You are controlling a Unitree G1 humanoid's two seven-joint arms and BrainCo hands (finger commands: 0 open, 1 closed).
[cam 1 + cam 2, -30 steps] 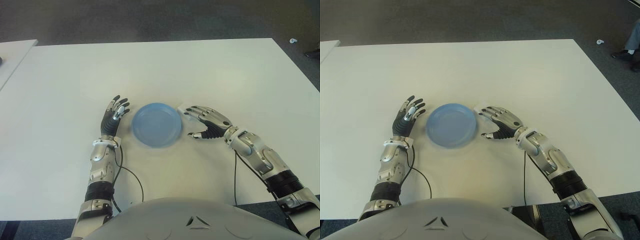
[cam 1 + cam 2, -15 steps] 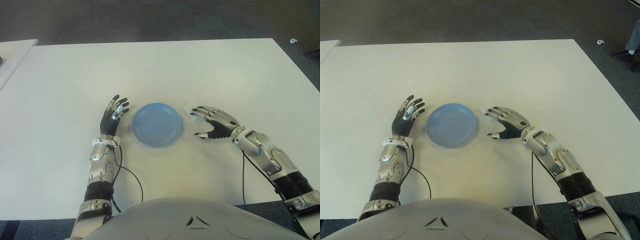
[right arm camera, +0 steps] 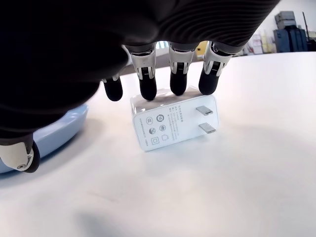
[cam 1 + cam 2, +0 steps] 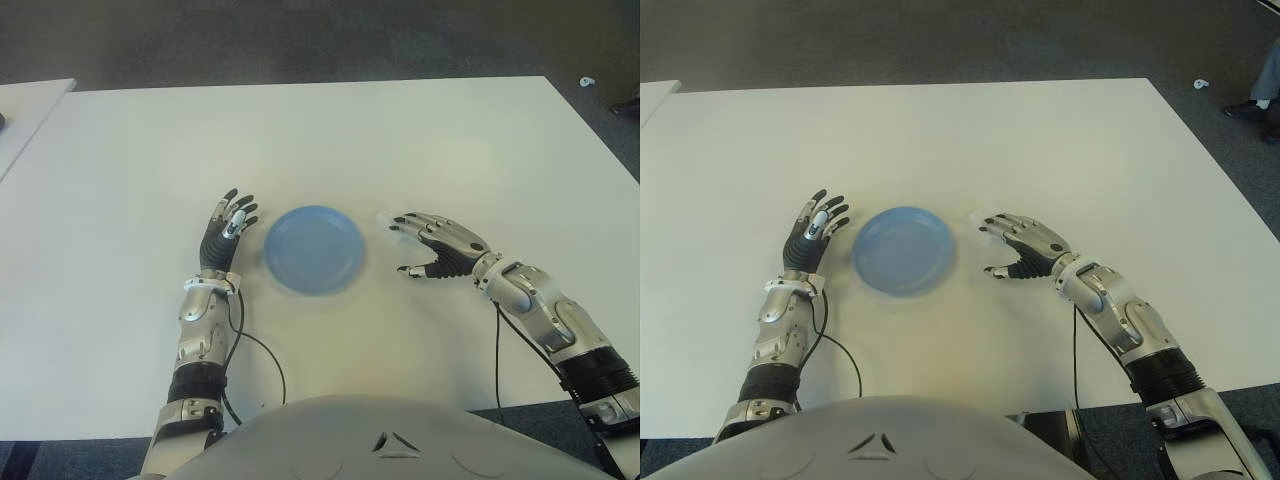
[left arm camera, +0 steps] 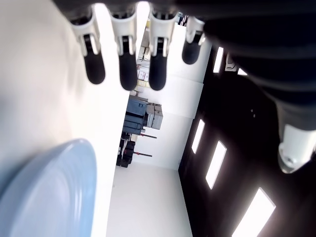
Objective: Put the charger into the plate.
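The white charger [image 3: 173,123] is seen on the table [image 4: 400,140] just right of the blue plate [image 4: 313,249], under the fingertips of the open right hand [image 4: 437,247], ungrasped, while the left hand [image 4: 227,225] is held open left of the plate.

Between your right hand [image 4: 432,250] and the plate [image 4: 314,248] lies a strip of bare table [image 4: 400,140], with only the charger [image 3: 174,121] standing in it, just beyond the fingertips [image 3: 177,90] and beside the plate's rim. Your left hand [image 4: 226,228] closes off the plate's other side, just beside the rim. The table beyond the plate and out to your right lies bare for a pass.
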